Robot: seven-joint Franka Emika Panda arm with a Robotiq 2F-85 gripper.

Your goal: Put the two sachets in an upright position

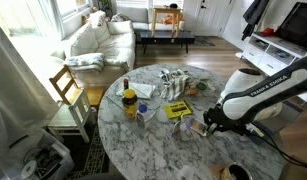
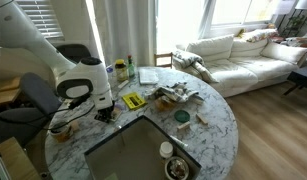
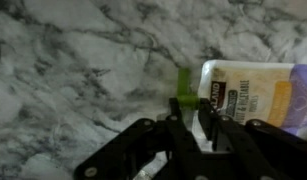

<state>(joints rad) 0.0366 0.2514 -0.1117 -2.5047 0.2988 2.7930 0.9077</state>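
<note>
In the wrist view a tan sachet [image 3: 255,95] with dark and reddish print and a green tab lies against the marble table [image 3: 73,70]. My gripper [image 3: 193,126] has its fingers closed on the green tab, next to the sachet's left edge. In both exterior views the gripper [image 1: 206,124] [image 2: 103,112] is low over the table top beside the yellow pack, and the sachet is at least partly visible beside it. I cannot make out the second sachet.
A flat yellow pack [image 1: 177,110] [image 2: 134,101] lies close to the gripper. A crumpled striped cloth [image 1: 173,80] [image 2: 178,95] sits mid-table. A bottle with a yellow label [image 1: 130,100] and small jars stand nearby. A bowl [image 2: 177,167] rests at the table's edge.
</note>
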